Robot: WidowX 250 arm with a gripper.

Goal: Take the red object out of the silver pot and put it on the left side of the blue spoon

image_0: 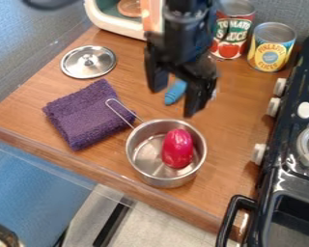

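Camera view: the black two-finger tool (pixel 178 91) hangs, fingers apart, over the partly hidden blue spoon (pixel 175 93); nearer the front, the glossy, rounded red object (pixel 177 148) sits inside the round silver metal pot (pixel 135 157). Probably light, firm and slippery, it wants a square grip across its narrower width.

At one o'clock, a red can (pixel 234 36) reads "TOMATO SAUCE". Beside it, between one and two o'clock, a yellow can (pixel 271 50) reads "PINEAPPLE SLICES".
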